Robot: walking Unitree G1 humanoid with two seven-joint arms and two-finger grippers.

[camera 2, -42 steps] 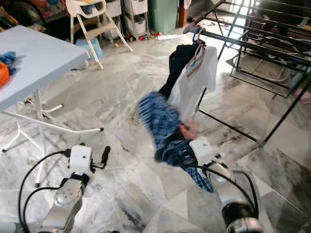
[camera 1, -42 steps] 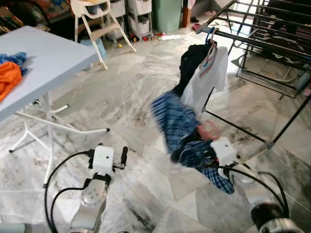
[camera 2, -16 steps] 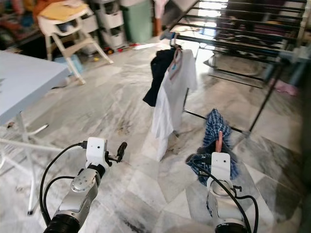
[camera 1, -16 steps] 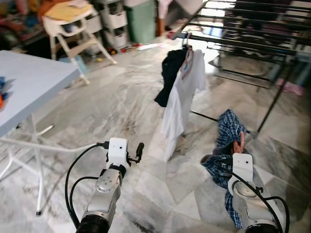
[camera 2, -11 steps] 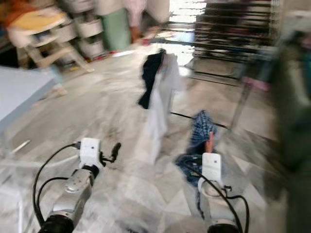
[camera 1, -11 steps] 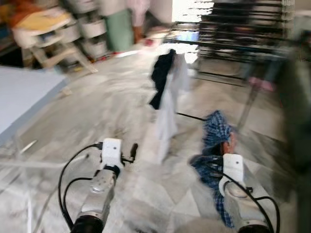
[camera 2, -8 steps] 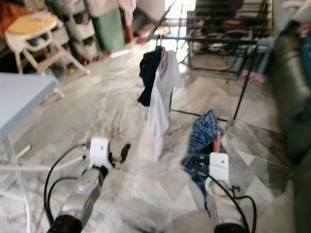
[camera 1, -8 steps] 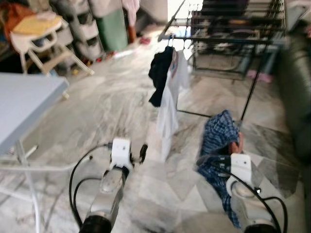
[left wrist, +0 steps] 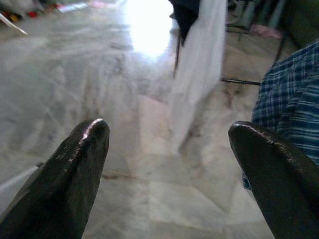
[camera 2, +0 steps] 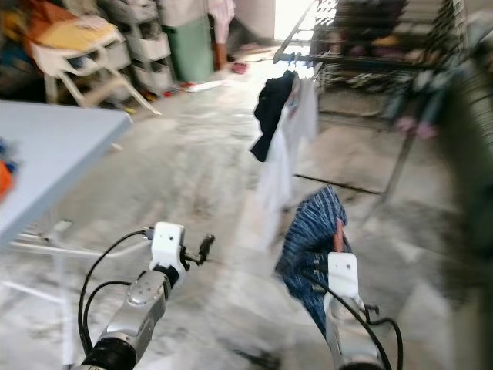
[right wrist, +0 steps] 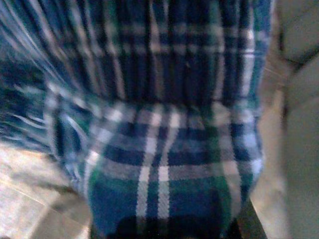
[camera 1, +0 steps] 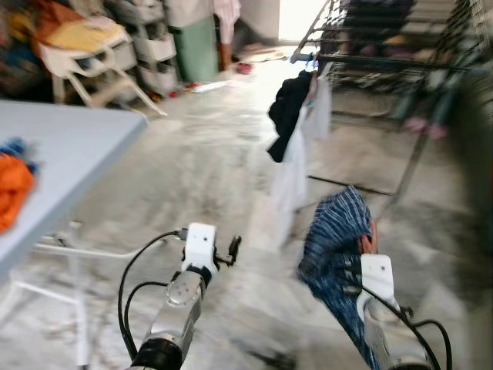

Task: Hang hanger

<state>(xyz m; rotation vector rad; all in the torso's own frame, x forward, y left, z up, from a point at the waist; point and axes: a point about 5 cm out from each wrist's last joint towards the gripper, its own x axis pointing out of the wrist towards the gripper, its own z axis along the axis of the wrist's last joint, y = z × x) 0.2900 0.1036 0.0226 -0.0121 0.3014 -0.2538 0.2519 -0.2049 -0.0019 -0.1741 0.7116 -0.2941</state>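
Note:
My right gripper (camera 1: 369, 243) holds up a blue plaid shirt (camera 1: 334, 240) on an orange-pink hanger (camera 1: 373, 233); the cloth drapes over its fingers and hides them. In the right wrist view the plaid shirt (right wrist: 164, 124) sits close against the lens. The dark metal drying rack (camera 1: 370, 58) stands ahead to the right, across open floor, with a black garment (camera 1: 288, 112) and a white garment (camera 1: 296, 166) hanging at its near end. My left gripper (camera 1: 233, 248) is held low and forward, open and holding nothing (left wrist: 169, 164).
A grey-blue folding table (camera 1: 77, 146) with an orange cloth (camera 1: 11, 193) stands at the left on white legs. A white high chair (camera 1: 85, 46), storage drawers (camera 1: 150, 46) and a green bin (camera 1: 196, 46) line the back. A dark sofa (camera 1: 477, 154) is at the right edge. Marble floor lies between me and the rack.
The whole view has swung, so the table with the orange cloth is back at the left and the rack sits further right. The plaid shirt stays in my right gripper.

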